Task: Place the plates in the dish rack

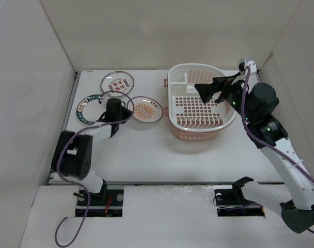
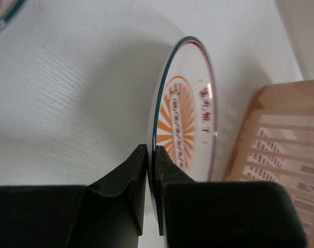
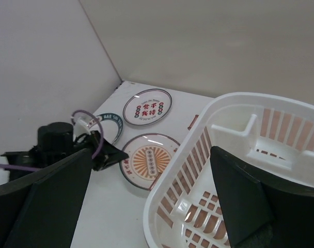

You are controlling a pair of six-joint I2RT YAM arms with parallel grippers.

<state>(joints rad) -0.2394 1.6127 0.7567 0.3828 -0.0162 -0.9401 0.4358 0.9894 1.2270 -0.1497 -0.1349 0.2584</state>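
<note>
Two black fingers of the left gripper [image 2: 152, 155] are pinched together on the near rim of the small round white plate with the orange sunburst centre [image 2: 184, 116]. That plate sits just beside the left wall of the salmon-pink ribbed plastic dish rack [image 1: 198, 68], so the rack lies to its right and the carry would go rightward over the white rim. The right gripper [image 1: 211, 93] hangs above the rack, spread wide and empty. The green-rimmed plate [image 1: 90, 109] and red-character plate [image 1: 118, 82] lie further left.

A white table [image 1: 146, 155] sits between white walls [image 1: 28, 77].
</note>
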